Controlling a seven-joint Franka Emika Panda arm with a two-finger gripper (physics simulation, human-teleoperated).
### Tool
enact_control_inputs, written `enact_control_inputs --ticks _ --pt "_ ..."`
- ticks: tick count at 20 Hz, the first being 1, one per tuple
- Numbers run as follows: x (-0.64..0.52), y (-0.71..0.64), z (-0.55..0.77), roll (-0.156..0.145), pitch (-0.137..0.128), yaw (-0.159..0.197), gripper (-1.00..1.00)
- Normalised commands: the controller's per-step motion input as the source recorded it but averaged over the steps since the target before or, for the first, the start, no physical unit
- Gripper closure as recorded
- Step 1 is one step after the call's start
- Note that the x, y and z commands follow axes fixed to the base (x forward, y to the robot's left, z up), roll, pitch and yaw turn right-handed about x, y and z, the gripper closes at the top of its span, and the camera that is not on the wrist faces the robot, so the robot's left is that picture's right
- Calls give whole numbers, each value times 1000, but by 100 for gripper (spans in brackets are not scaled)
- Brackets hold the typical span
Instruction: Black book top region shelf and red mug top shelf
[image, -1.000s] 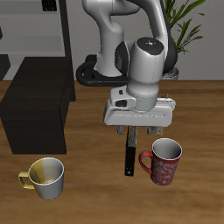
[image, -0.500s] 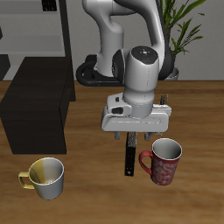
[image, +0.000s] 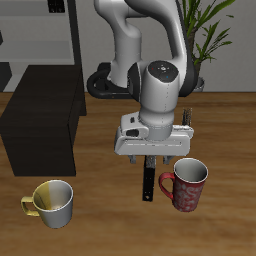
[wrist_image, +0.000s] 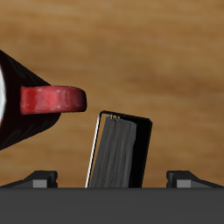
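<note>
So the hand (image: 151, 157) is hanging right over the black book (image: 149, 179), which stands on its edge on the wooden counter (image: 230, 140), leaning a bit. From the outside camera the big white wrist block covers the top of the book, so only the lower strip sticks out below it. In the wrist cam the black book (wrist_image: 121, 150) sits between the two fingertips (wrist_image: 37, 178), and they're spread wide with clear wood showing on both sides of it, nothing pinched.

The red mug (image: 187, 186) is upright on the counter just beside the book, handle pointing toward it, close but I can't tell if they touch. Wrist cam shows the red mug (wrist_image: 51, 99) handle loop near the book's top corner with a small gap.

The shelf (image: 42, 128) is the dark boxy cabinet well apart from the book, farther back, and its flat top has nothing on it. A yellow-and-cream mug (image: 52, 203) stands near the front edge, just in front of the shelf.
</note>
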Motion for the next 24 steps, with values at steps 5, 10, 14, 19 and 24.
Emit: enact_control_inputs --ticks 5,10,14,19,24 --pt "-40 -79 7 -4 8 -14 100" --pt "-20 -52 77 2 -5 -1 100" --pt "-197 -70 295 15 -57 -27 100" --pt "-374 -32 412 -24 -67 -10 100" --pt "-555 70 375 -70 -59 -5 100"
